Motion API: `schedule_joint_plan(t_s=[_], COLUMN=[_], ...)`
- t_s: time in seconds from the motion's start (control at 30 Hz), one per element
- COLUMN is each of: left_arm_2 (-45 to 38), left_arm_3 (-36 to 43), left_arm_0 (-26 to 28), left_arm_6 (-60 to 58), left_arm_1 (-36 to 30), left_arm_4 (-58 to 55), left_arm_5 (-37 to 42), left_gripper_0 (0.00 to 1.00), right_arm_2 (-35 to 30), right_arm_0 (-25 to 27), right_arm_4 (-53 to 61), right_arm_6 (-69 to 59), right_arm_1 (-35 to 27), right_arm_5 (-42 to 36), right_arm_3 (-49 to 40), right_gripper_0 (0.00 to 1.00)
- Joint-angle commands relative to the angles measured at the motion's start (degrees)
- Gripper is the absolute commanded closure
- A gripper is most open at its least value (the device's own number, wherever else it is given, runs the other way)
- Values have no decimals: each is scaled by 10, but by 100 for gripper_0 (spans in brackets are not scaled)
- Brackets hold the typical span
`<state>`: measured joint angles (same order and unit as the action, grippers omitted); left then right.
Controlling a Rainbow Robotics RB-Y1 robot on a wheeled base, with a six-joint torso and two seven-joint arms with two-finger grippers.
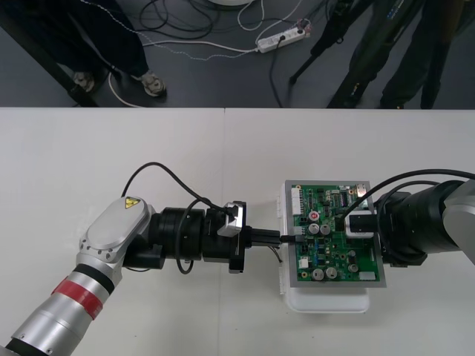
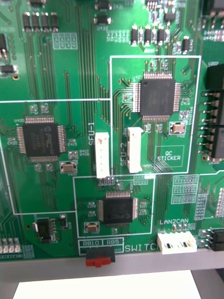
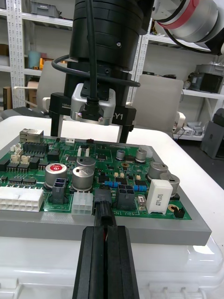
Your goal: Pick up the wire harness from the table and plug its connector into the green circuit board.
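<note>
Gripping the small black plug [image 3: 103,210] of a small wire harness [image 3: 108,230], with the left tool [image 3: 106,231] clenched on it and a sliver of red wire showing between the black fingers [image 3: 91,261]. Reaches in from 9 o'clock across the plain light surface [image 1: 148,156], the silver, red-ringed arm running off toward 7 o'clock.

Meets the green circuit board [image 1: 334,237] at the middle of its 9 o'clock edge. Plug touching the board there, between a small white connector [image 3: 81,204] and a black four-hole socket [image 3: 125,196]. Cannot tell whether seated in a socket or only resting against the edge. Sitting on a grey plate over a white plastic base [image 1: 330,302], toward 4 o'clock on the surface.

Coming in from 3 o'clock, the right tool [image 3: 91,136]. Hovering over the board's 3 o'clock side, pointing straight down. Released, with its two black fingers well apart and nothing between them. Carrying a small silver camera [image 3: 93,105] with a black cable plugged into it.

Looking straight down from the right wrist, close over the green board. Showing a black square chip [image 2: 156,96], a white pin header [image 2: 134,148] and a red-and-black switch [image 2: 99,258] at the board's edge.
</note>
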<state>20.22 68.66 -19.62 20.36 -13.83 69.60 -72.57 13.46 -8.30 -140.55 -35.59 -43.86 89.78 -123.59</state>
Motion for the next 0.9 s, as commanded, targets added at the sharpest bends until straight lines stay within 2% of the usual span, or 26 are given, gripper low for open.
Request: schedule_joint_plan(t_s=[0.03, 0.9], left_arm_2=[14, 25], left_arm_3=[6, 6], left_arm_0=[-21, -24], left_arm_6=[43, 49], left_arm_1=[17, 31], left_arm_4=[0, -5], left_arm_5=[16, 29], left_gripper_0=[100, 100], right_arm_2=[6, 6], right_arm_0=[6, 6], right_arm_4=[-1, -7], right_arm_6=[7, 7], right_arm_1=[12, 12], right_arm_5=[2, 2], right_arm_3=[-22, -22], right_gripper_0=[0, 0])
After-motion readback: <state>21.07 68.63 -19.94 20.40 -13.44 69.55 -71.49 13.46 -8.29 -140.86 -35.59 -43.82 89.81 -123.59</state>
